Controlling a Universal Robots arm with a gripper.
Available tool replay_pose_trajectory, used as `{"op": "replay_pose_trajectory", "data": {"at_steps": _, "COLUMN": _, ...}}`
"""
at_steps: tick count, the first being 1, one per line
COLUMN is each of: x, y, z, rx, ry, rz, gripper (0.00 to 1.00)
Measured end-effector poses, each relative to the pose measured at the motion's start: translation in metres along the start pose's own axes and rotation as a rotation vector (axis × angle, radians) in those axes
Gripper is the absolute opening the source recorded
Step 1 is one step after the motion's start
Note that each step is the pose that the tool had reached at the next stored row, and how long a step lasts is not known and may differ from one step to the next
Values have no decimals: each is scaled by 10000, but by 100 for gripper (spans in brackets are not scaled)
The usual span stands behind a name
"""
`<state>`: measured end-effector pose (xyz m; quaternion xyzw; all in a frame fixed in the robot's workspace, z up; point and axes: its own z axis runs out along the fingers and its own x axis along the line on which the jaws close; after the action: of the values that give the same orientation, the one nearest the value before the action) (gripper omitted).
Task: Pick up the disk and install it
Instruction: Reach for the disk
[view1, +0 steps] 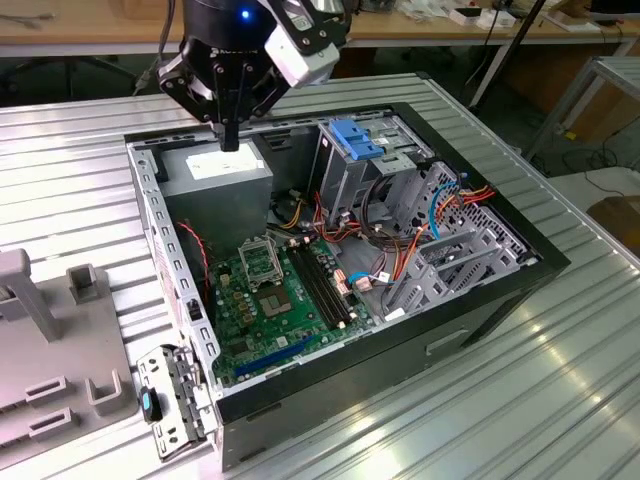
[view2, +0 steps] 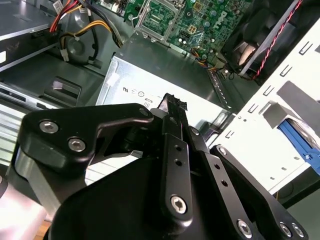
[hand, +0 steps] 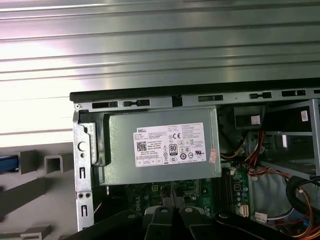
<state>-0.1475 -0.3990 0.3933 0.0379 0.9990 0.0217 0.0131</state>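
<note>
An open computer case (view1: 510, 300) lies on a ribbed metal table (view1: 560, 400). Inside the case, a grey power supply (view1: 205, 185) fills one corner and a green motherboard (view1: 265, 300) covers the floor. A metal drive cage (view1: 345, 180) topped by a blue bracket (view1: 355, 138) stands next to the power supply. A grey fixture (view1: 40, 350) sits just outside the case. The gripper (view1: 230, 140) hangs over the power supply, its fingers pressed together with nothing between them. The disk (hand: 7, 163) shows as a blue edge on the fixture, outside the case and well apart from the gripper
</note>
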Motion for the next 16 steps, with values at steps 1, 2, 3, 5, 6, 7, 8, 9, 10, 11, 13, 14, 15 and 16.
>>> {"op": "replay_pose_trajectory", "data": {"at_steps": 1, "x": 13, "y": -1, "z": 0, "rx": 0, "ry": 0, "rz": 0, "gripper": 11}}
{"op": "replay_pose_trajectory", "data": {"at_steps": 2, "x": 22, "y": -1, "z": -1, "rx": 0, "ry": 0, "rz": 0, "gripper": 11}}
{"op": "replay_pose_trajectory", "data": {"at_steps": 3, "x": 27, "y": -2, "z": -1, "rx": 0, "ry": 0, "rz": 0, "gripper": 11}}
{"op": "replay_pose_trajectory", "data": {"at_steps": 5, "x": 48, "y": -3, "z": -1, "rx": 0, "ry": 0, "rz": 0, "gripper": 11}}
{"op": "replay_pose_trajectory", "data": {"at_steps": 6, "x": 58, "y": -4, "z": -2, "rx": 0, "ry": 0, "rz": 0, "gripper": 11}}
{"op": "replay_pose_trajectory", "data": {"at_steps": 7, "x": 63, "y": -5, "z": -2, "rx": 0, "ry": 0, "rz": 0, "gripper": 11}}
{"op": "replay_pose_trajectory", "data": {"at_steps": 8, "x": 68, "y": -5, "z": -2, "rx": 0, "ry": 0, "rz": 1, "gripper": 11}}
{"op": "replay_pose_trajectory", "data": {"at_steps": 9, "x": 76, "y": -6, "z": -2, "rx": 0, "ry": 0, "rz": 0, "gripper": 11}}
{"op": "replay_pose_trajectory", "data": {"at_steps": 10, "x": 81, "y": -6, "z": -2, "rx": 0, "ry": 0, "rz": 0, "gripper": 11}}
{"op": "replay_pose_trajectory", "data": {"at_steps": 11, "x": 87, "y": -7, "z": -2, "rx": 0, "ry": 0, "rz": 0, "gripper": 11}}
{"op": "replay_pose_trajectory", "data": {"at_steps": 13, "x": 96, "y": -7, "z": -3, "rx": 0, "ry": 0, "rz": 0, "gripper": 11}}
{"op": "replay_pose_trajectory", "data": {"at_steps": 14, "x": 101, "y": -7, "z": -3, "rx": 0, "ry": -1, "rz": 1, "gripper": 11}}
{"op": "replay_pose_trajectory", "data": {"at_steps": 15, "x": 105, "y": -8, "z": -3, "rx": 1, "ry": 0, "rz": 0, "gripper": 11}}
{"op": "replay_pose_trajectory", "data": {"at_steps": 16, "x": 111, "y": -8, "z": -3, "rx": 0, "ry": 0, "rz": 0, "gripper": 11}}
